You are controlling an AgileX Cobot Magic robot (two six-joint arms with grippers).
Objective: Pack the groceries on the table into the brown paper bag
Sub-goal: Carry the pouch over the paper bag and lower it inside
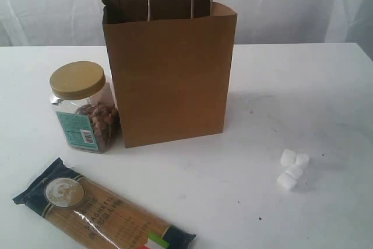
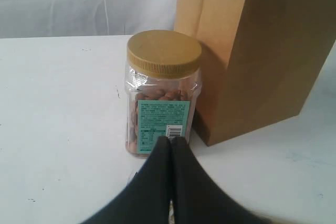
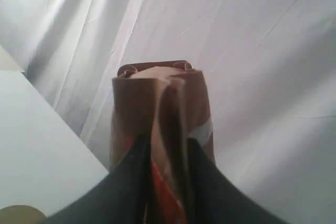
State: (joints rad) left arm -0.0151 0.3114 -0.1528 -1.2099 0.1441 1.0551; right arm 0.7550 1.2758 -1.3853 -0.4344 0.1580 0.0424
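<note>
The brown paper bag [image 1: 169,74] stands upright and open at the middle of the white table [image 1: 291,86]. A clear nut jar [image 1: 84,109] with a tan lid stands against the bag's left side. The spaghetti packet [image 1: 99,214] lies at the front left, and several white marshmallows [image 1: 293,168] lie at the right. Neither gripper shows in the exterior view. My left gripper [image 2: 171,140] is shut and empty, its tips well short of the nut jar [image 2: 163,77] beside the bag [image 2: 262,51]. My right gripper [image 3: 168,142] is shut on a copper pouch [image 3: 157,103], held up before the curtain.
A white curtain [image 1: 291,4] hangs behind the table. In the right wrist view a corner of the table [image 3: 37,145] lies left of the pouch, with a bit of tan lid [image 3: 18,214] at the frame's edge.
</note>
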